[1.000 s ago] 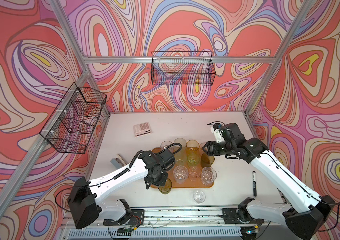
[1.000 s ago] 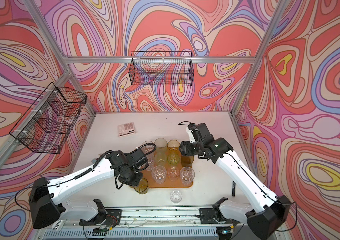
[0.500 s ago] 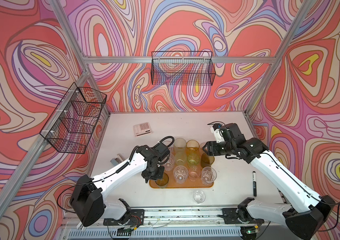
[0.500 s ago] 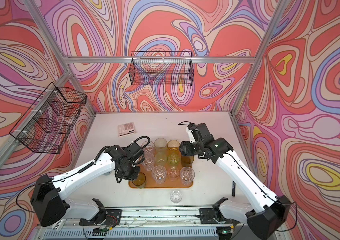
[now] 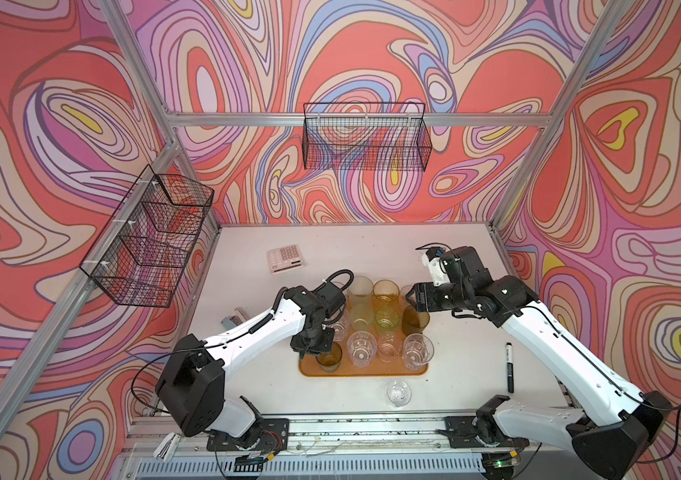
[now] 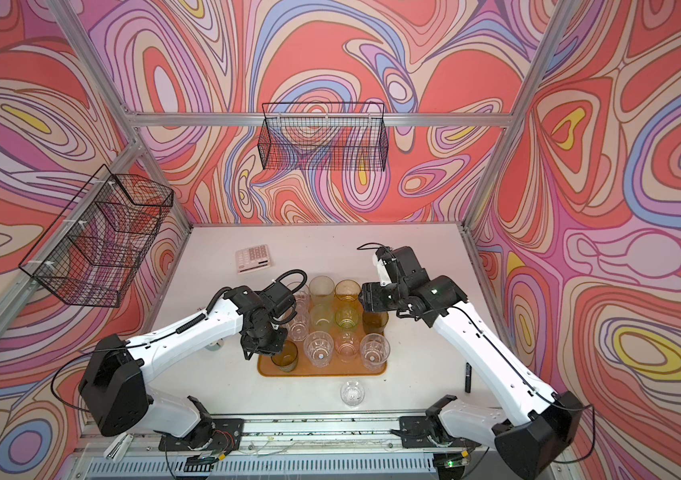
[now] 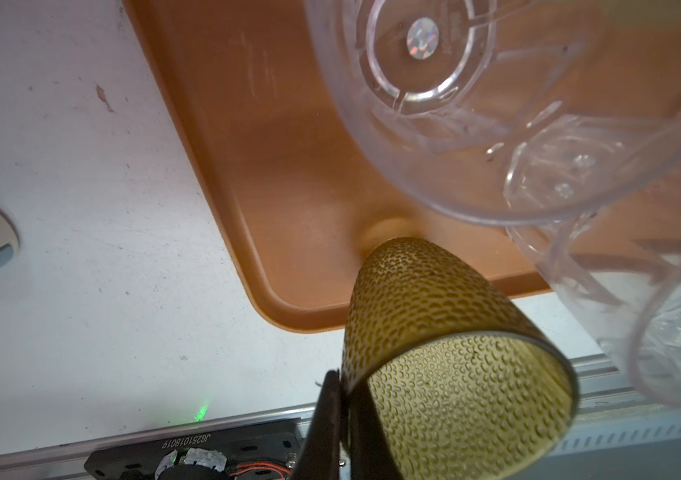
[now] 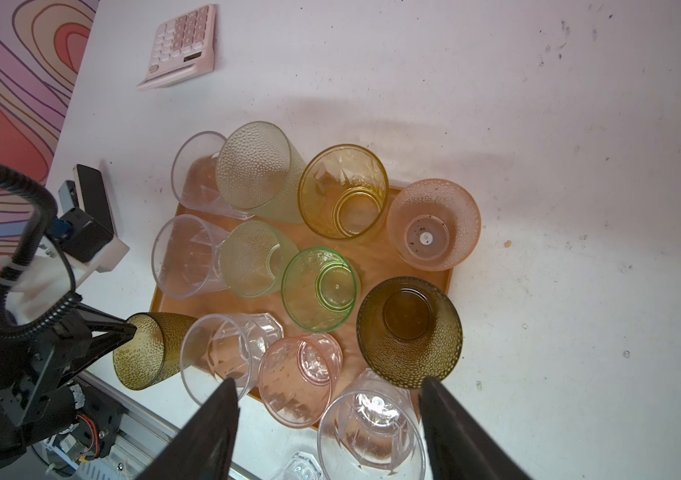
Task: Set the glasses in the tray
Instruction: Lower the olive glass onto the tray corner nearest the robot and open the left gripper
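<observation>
My left gripper (image 7: 341, 382) is shut on the rim of an olive dimpled glass (image 7: 434, 332), one finger inside and one outside. The glass stands upright with its base at the front left corner of the orange-brown tray (image 5: 305, 368), next to a clear faceted glass (image 7: 422, 62). Several more glasses, clear, green, amber, pink and brown, fill the tray in both top views. One clear glass (image 5: 398, 392) sits on the table in front of the tray (image 6: 266, 368). My right gripper (image 8: 327, 381) hangs open above the tray's back right part, holding nothing.
A pink calculator (image 5: 285, 257) lies behind the tray on the left. A black marker (image 5: 509, 368) lies on the table at the right, and a small grey object (image 5: 233, 318) at the left. Black wire baskets (image 5: 366, 137) (image 5: 151, 237) hang on the walls.
The left gripper has carried the olive glass from just off the tray's front left edge onto its front left corner. The right arm has stayed still.
</observation>
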Controlling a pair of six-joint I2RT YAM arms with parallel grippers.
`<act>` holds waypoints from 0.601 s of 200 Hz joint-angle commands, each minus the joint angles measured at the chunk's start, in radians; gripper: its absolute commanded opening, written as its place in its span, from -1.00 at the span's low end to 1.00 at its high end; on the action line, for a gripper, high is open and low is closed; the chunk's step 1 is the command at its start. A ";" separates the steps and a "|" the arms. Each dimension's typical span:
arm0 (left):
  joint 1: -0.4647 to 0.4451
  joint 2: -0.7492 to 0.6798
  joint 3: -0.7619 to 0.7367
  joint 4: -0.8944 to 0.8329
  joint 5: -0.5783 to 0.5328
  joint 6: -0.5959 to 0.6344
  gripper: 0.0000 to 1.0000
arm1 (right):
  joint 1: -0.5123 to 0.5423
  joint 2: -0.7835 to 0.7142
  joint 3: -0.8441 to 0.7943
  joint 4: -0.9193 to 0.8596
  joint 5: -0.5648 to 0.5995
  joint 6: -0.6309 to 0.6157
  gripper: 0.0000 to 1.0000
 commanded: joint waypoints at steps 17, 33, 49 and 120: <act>0.004 0.028 0.020 0.026 -0.028 -0.006 -1.00 | -0.005 -0.021 -0.001 -0.015 0.005 -0.010 0.42; 0.005 0.038 0.022 0.037 -0.024 -0.008 -1.00 | -0.005 -0.020 -0.003 -0.014 0.005 -0.011 0.42; 0.004 0.043 0.020 0.050 -0.018 -0.012 -0.99 | -0.005 -0.021 -0.002 -0.013 0.006 -0.010 0.42; 0.005 0.057 0.012 0.060 -0.010 -0.013 -0.94 | -0.004 -0.015 -0.004 -0.009 0.002 -0.013 0.42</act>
